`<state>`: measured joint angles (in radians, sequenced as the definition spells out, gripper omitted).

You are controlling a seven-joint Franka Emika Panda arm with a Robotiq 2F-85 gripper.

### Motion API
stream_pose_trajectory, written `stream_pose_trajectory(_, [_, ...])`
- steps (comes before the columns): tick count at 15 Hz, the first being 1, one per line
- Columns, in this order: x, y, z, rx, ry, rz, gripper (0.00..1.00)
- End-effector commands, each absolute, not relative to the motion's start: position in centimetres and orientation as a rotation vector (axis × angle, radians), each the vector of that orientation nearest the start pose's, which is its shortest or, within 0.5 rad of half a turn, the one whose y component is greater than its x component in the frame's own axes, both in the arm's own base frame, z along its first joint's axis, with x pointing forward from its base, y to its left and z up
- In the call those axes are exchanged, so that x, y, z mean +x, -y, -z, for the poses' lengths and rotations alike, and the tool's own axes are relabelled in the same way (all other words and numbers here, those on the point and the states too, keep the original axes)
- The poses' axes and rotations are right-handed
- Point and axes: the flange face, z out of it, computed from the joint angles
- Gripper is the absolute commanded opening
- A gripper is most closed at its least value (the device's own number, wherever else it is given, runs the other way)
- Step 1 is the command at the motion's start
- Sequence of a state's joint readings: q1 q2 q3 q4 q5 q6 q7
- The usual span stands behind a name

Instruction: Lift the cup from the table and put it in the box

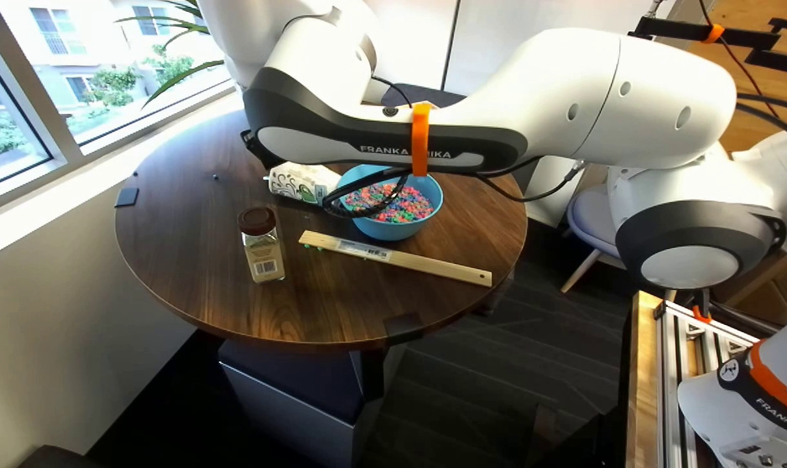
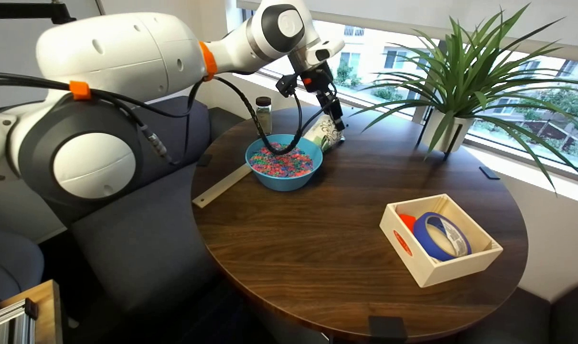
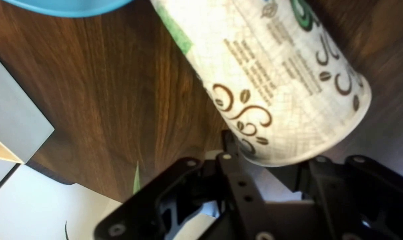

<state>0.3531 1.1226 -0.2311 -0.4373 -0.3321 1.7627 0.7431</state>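
The cup (image 3: 271, 76) is seen lying on its side on the desk (image 2: 341, 229), one end close beside the blue bowl (image 2: 286, 184); whether the two touch cannot be told. The claw (image 3: 254, 158) is set at the cup's lipped end with its fingers parted, and no grip seems to be made: one finger is seen just outside the cup's side, while the tip of its partner is hidden behind the lip. This end is probably favoured because the far one is crowded by the bowl, and because the thin wall could be pinched near the lip. Over the bowl a black cable (image 2: 279, 152) is looped, by which the rim might be snagged during the lift. Well apart, across the desk, the box (image 2: 415, 262) is partly filled by a roll of blue tape (image 2: 427, 246) and a red object (image 2: 407, 221), so the cup may have to be rested on the tape. The carry could be hindered by overhanging leaves of the plant (image 2: 461, 81); the brown-capped jar (image 1: 262, 257) and the wooden strip (image 1: 423, 263) are placed off that route.
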Motion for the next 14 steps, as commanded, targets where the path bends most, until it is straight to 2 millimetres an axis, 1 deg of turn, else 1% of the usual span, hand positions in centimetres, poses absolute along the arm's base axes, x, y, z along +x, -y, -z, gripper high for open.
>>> stream_pose_trajectory(1, [78.5, -19.0, -42.5, -3.326, -0.751, 0.751, 0.00])
stream_pose_trajectory(3, [78.5, -18.9, -43.0, -3.319, -0.750, 0.753, 0.00])
stream_pose_trajectory(4, [78.5, -18.8, -43.2, -3.314, -0.753, 0.757, 0.02])
stream_pose_trajectory(6, [78.5, -18.8, -43.9, -3.296, -0.759, 0.770, 0.02])
stream_pose_trajectory(8, [78.5, -18.6, -45.0, -3.268, -0.778, 0.810, 0.02])
stream_pose_trajectory(11, [78.4, -18.3, -47.5, -3.218, -0.823, 0.894, 0.02])
stream_pose_trajectory(13, [78.3, -18.2, -49.9, -3.142, -0.857, 0.981, 0.02])
stream_pose_trajectory(14, [78.3, -18.4, -51.1, -3.089, -0.840, 1.030, 0.02])
